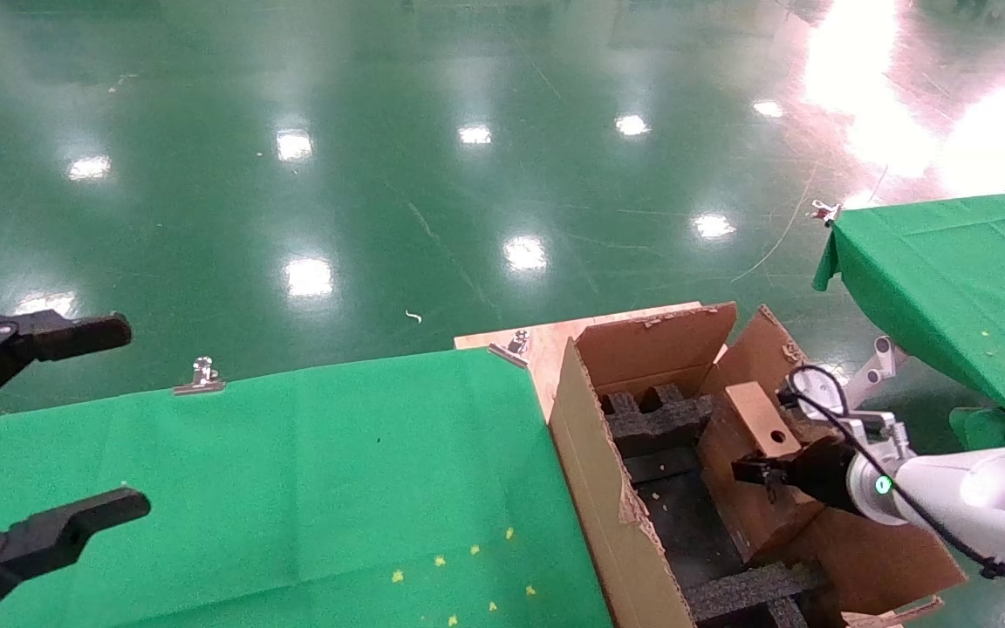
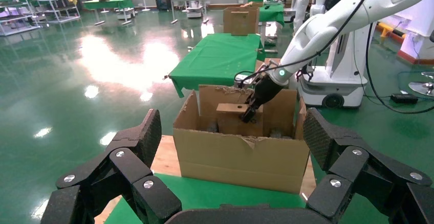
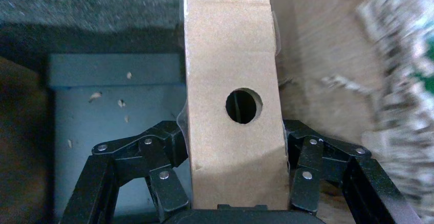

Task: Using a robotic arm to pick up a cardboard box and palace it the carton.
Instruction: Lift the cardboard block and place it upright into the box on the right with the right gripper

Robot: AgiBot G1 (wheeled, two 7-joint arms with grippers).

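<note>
Clamped in my right gripper (image 3: 238,183), the small brown holed cardboard box (image 1: 761,420) hung lengthwise above the large corrugated carton's (image 1: 607,488) foam slot; my left gripper (image 1: 40,436) idled open.

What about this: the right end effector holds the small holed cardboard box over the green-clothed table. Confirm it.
Wrong place. The right end effector does grip the cardboard box, but over the open carton with the black foam inserts, not the green-clothed table. The head view shows it.
</note>
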